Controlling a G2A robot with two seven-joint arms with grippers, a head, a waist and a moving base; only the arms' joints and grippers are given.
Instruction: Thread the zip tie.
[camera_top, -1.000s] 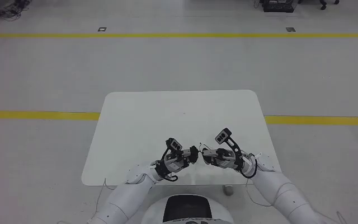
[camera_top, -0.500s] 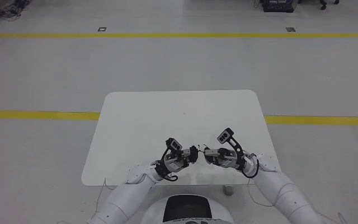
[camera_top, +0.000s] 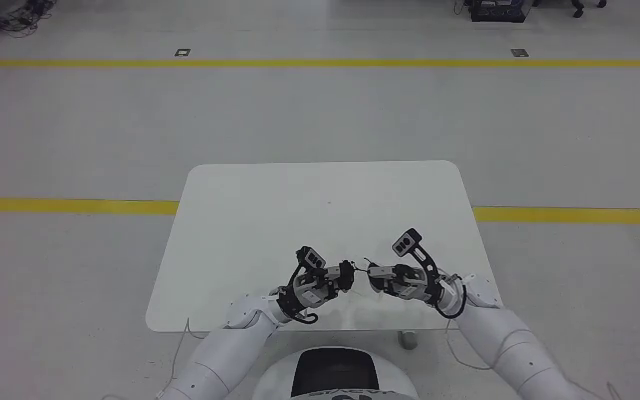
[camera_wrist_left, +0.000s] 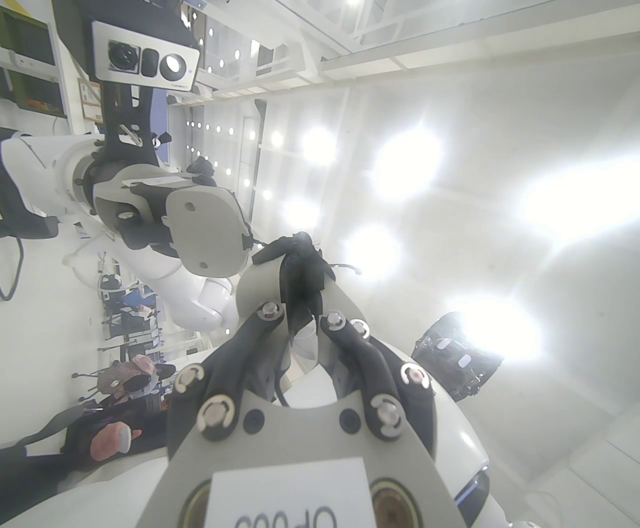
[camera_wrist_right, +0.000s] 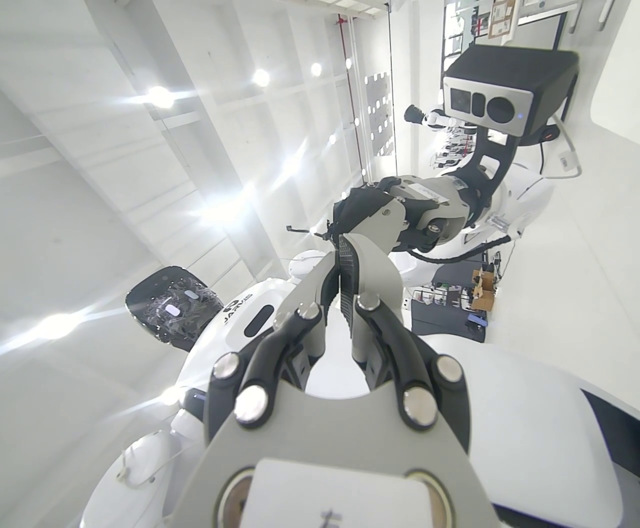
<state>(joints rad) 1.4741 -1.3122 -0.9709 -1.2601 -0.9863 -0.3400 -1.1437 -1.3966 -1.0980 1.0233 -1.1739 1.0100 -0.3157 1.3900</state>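
1. Black plastic, thin as wire: the zip tie (camera_wrist_right: 306, 231) is hanging in the air where the two pincers are meeting, with a short free end poking out just beside their tips.
2. The left pincer (camera_wrist_left: 300, 270) is clenching the tie. The right pincer (camera_wrist_right: 340, 260) is sitting tip to tip with it, fingers pressed together, and as far as I can judge it is pinching the same strap.
3. To my eye they are working on feeding the tail into the head slot, and no loop is showing yet.
4. Doing it well is calling for one pincer holding the head dead steady. The other should be gripping the tail close to its tip so the strap is not buckling, then lining it up square with the slot and easing it in slowly.
5. I think the risk is the springy strap flexing aside or slipping out of the pinch.
6. The white table (camera_top: 300, 200) is lying below the pincers, most of its top stretching away beyond them.
7. Farther beyond the pincers, the pale grey floor (camera_top: 100, 130) is carrying yellow lines (camera_top: 300, 63) across the room.
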